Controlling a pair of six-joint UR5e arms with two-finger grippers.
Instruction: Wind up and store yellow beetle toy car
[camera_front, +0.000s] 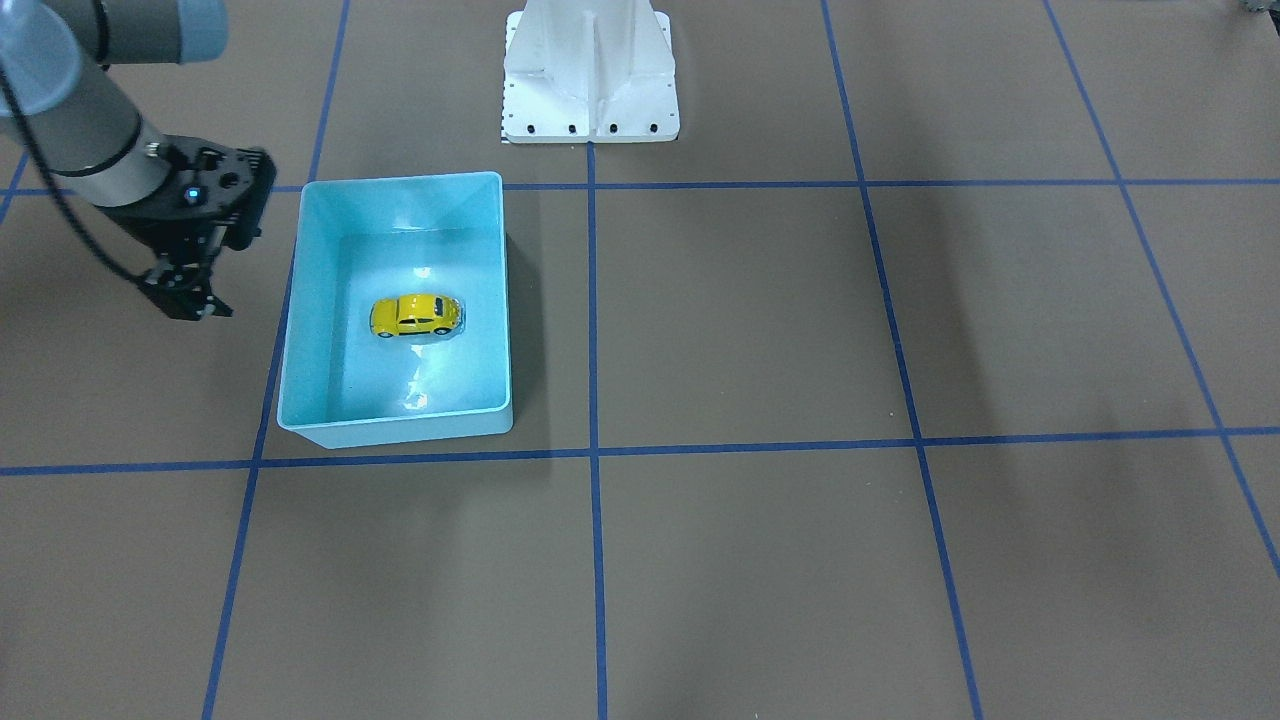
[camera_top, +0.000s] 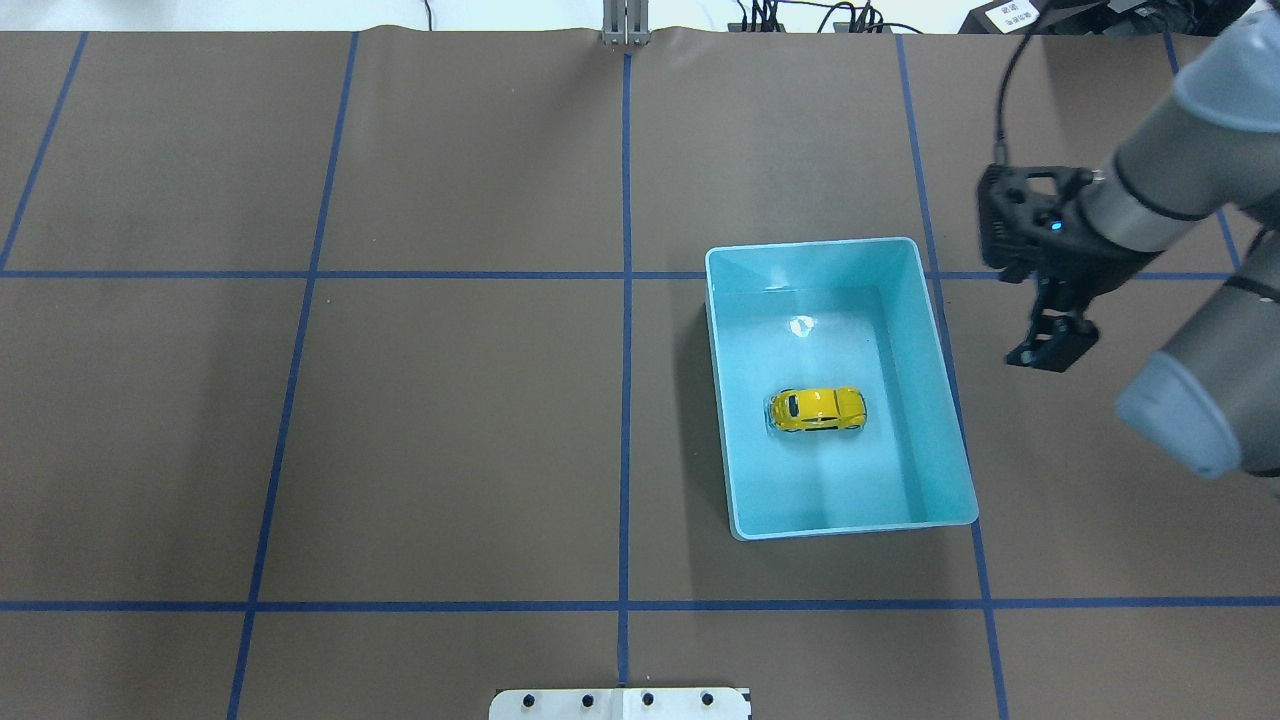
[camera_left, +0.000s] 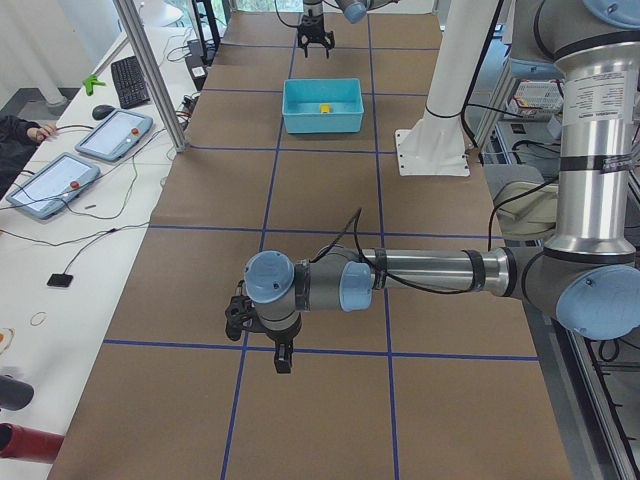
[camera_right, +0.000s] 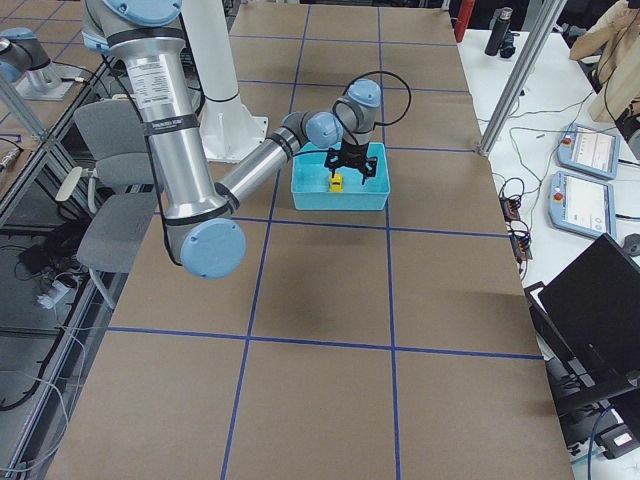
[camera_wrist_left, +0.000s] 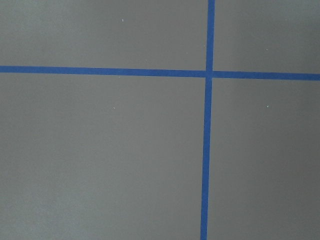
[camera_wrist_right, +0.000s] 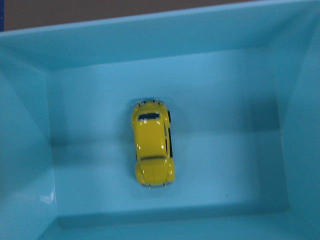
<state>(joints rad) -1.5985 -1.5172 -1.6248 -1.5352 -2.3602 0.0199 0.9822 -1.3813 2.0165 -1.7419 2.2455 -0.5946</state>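
The yellow beetle toy car (camera_front: 416, 314) (camera_top: 818, 409) rests on its wheels on the floor of the light blue bin (camera_front: 400, 181) (camera_top: 810, 245), near the middle. The right wrist view looks straight down on the car (camera_wrist_right: 152, 150) inside the bin (camera_wrist_right: 150, 45); no fingers show there. My right gripper (camera_front: 195, 305) (camera_top: 1050, 352) hangs high, off the bin's side in the overhead view, open and holding nothing. My left gripper (camera_left: 283, 362) hovers high over bare table far from the bin; I cannot tell its state. The left wrist view shows only table and blue tape.
Brown table marked with a blue tape grid. The white robot base (camera_front: 590, 70) (camera_top: 620, 703) stands at the robot's edge. In the exterior left view, tablets (camera_left: 112, 135) and a keyboard (camera_left: 130, 80) lie on a side desk.
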